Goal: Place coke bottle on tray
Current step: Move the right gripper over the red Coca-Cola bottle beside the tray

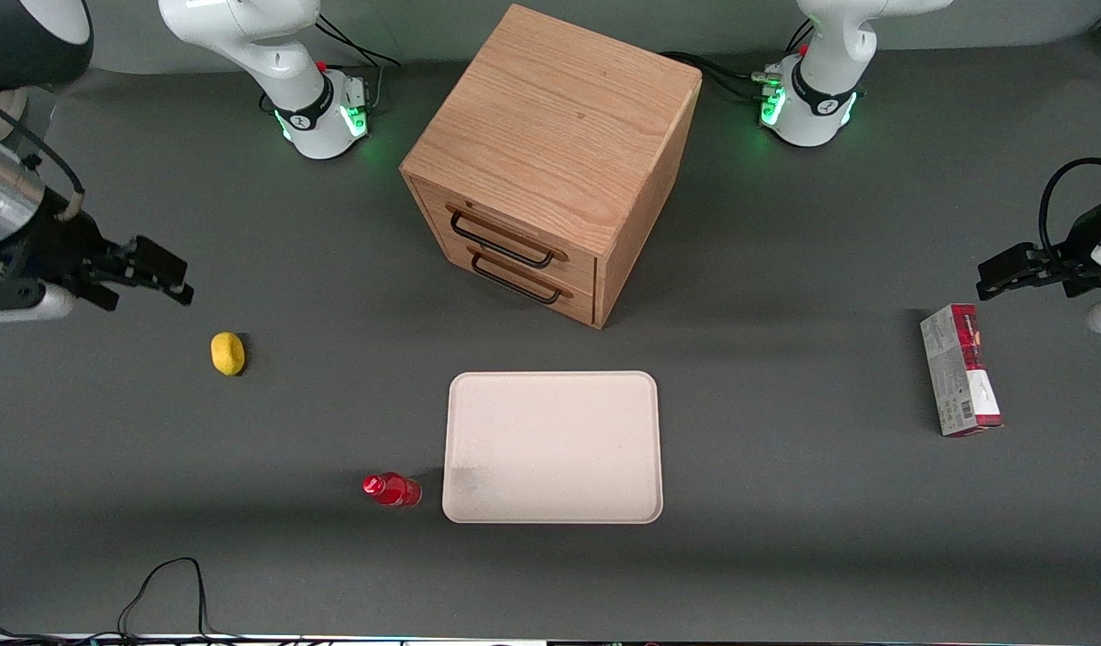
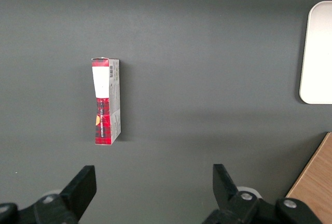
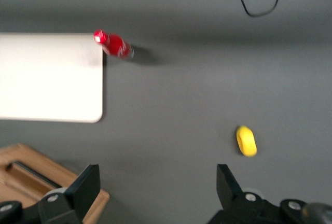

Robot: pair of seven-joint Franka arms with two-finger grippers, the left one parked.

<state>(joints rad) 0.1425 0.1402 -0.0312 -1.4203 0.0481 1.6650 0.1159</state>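
Dark grey table (image 1: 783, 556). Wooden two-drawer cabinet (image 1: 550, 161) stands mid-table, farther from the front camera than everything else loose on the surface; both drawers shut, black handles facing the camera at an angle.

Tray (image 1: 553, 447), pale beige, lies flat in front of the cabinet and nearer the camera, nothing on it. A greyish smudge marks its near corner on the working arm's side.

Red-and-white box (image 1: 959, 369) lies flat toward the parked arm's end of the table.

Gripper (image 1: 160, 274) hangs above the table at the working arm's end, fingers spread apart, holding nothing; the wrist view shows open table between the two fingertips (image 3: 85, 185).

Coke bottle (image 1: 392, 490) sits on the table just beside the tray's near corner, cap tilted toward the camera; touching the rim or not, hard to say. Well apart from the gripper.

Yellow lemon-like object (image 1: 228, 353) rests on the table between gripper and bottle, closer to the gripper.
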